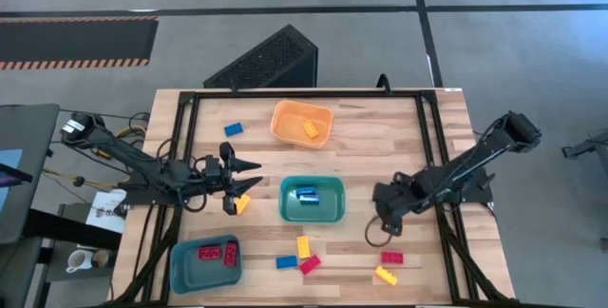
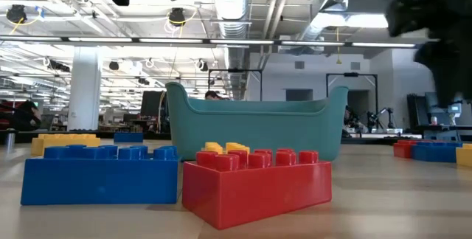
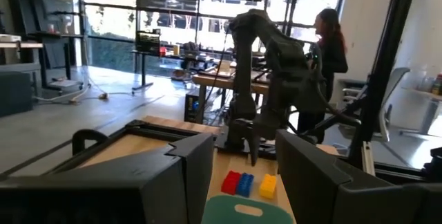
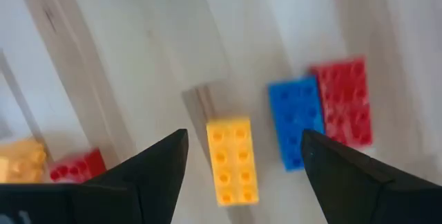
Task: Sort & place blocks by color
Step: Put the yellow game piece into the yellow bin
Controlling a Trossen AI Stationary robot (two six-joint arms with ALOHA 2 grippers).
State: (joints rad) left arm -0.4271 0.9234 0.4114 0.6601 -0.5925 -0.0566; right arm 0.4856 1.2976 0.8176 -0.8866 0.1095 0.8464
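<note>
From above, the wooden bench (image 1: 380, 146) carries three plastic bins: an orange one (image 1: 302, 123) holding a yellow studded brick (image 1: 311, 129), a teal one (image 1: 312, 200) holding blue bricks (image 1: 305, 195), and a blue one (image 1: 205, 262) holding red bricks (image 1: 218, 253). Loose bricks lie near the front edge: a yellow (image 1: 303, 246), a blue (image 1: 286, 262) and a red (image 1: 310, 264) together, with another red (image 1: 391, 258) and yellow (image 1: 386, 275) further right. A lone blue brick (image 1: 233, 129) sits left of the orange bin.

The left pincer (image 1: 249, 177) hovers left of the teal bin with a yellow brick (image 1: 242, 203) just beside it; whether its fingers grip anything cannot be told. The right pincer (image 1: 383, 235) hangs right of the teal bin.

Only the right wrist view shows its fingers (image 4: 155, 165) spread apart, empty, above yellow (image 4: 231, 160), blue (image 4: 297, 122) and red (image 4: 343, 101) bricks. The bench-level view shows the blue (image 2: 99, 174) and red (image 2: 257, 184) bricks' studs close up. The left wrist view alone shows a person (image 3: 330, 44) standing beyond.
</note>
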